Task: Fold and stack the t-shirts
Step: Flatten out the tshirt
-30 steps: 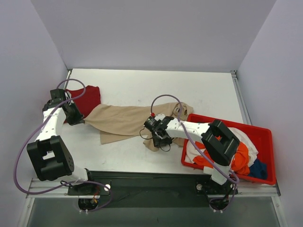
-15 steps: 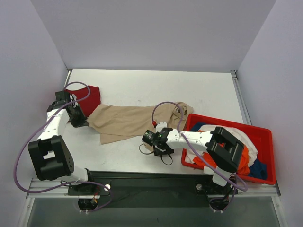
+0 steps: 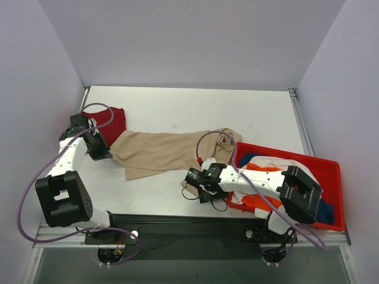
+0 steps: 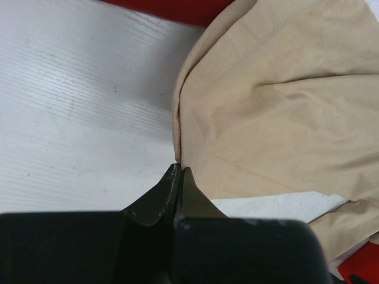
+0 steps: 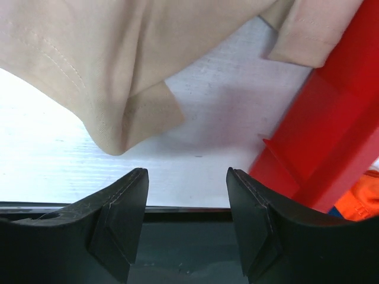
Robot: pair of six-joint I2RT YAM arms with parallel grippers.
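- **Top external view.** The right gripper (image 3: 192, 187) has drawn back from the beige t-shirt (image 3: 166, 151) toward the near edge of the table (image 3: 177, 106), just beside the red bin (image 3: 334, 171). The shirt's near corner now lies released. The left gripper (image 3: 98, 148) stays at the shirt's left end, next to the dark red t-shirt (image 3: 111, 121). The beige shirt lies stretched crosswise and unfolded, so a fresh grip is probably being prepared. The orange t-shirt (image 3: 253, 202) is still heaped in the bin.
- **Left wrist view.** The left gripper (image 4: 179, 171) is fully closed, its tips meeting at the stitched hem of the beige t-shirt (image 4: 278, 118). Whether a thin fold is pinched between them cannot be told. The cloth is matte and softly creased; the table (image 4: 71, 89) is white and finely ridged.
- **Right wrist view.** The right gripper (image 5: 186, 177) stands wider than a moment ago and holds nothing. Bare table (image 5: 207, 106) lies ahead of it. A limp, rounded corner of the beige t-shirt (image 5: 112, 89) lies just ahead. The rigid, glossy wall of the red bin (image 5: 320, 130) rises at right, with the orange t-shirt (image 5: 358, 204) behind it.
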